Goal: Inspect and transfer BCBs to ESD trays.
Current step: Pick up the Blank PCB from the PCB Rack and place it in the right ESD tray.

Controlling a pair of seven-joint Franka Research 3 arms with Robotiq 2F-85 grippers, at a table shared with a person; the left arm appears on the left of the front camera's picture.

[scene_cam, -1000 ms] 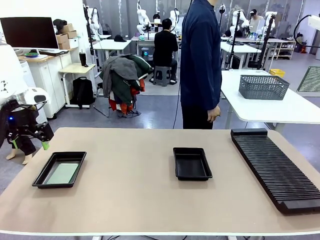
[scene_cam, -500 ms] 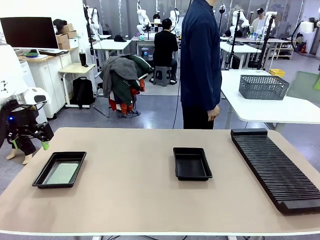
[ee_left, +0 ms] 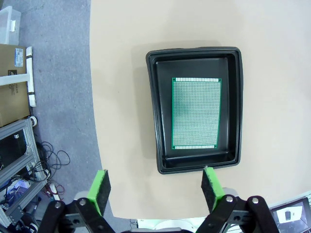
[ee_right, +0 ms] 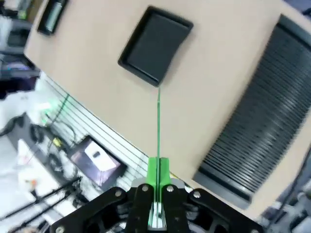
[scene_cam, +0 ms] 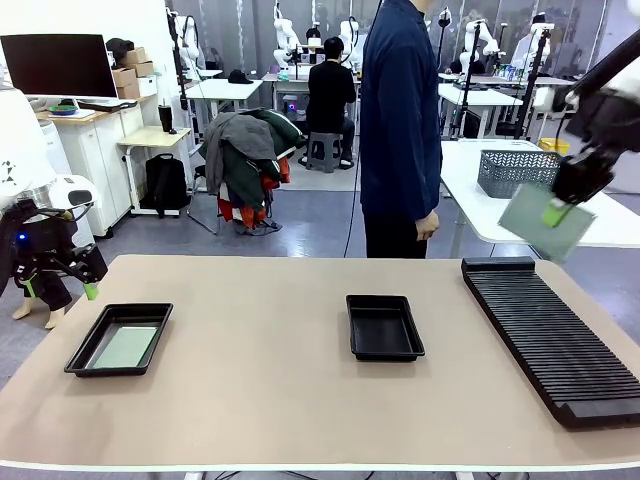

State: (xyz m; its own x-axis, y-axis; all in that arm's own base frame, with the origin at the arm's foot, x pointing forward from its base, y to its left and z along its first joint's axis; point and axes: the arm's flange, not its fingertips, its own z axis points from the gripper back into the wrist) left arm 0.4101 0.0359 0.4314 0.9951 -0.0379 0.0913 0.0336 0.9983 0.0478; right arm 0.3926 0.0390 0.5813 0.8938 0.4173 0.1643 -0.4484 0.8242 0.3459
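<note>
no readable text, cardboard box label — too small

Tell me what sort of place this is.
Likely an electronics lab or workshop: a green PCB held in the right end effector, a black ESD tray on the table, a long slotted rack, and a white workbench behind.

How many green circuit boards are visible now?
2. One board lies flat in the left tray; the right end effector holds the other board in the air. Others may be hidden.
</note>
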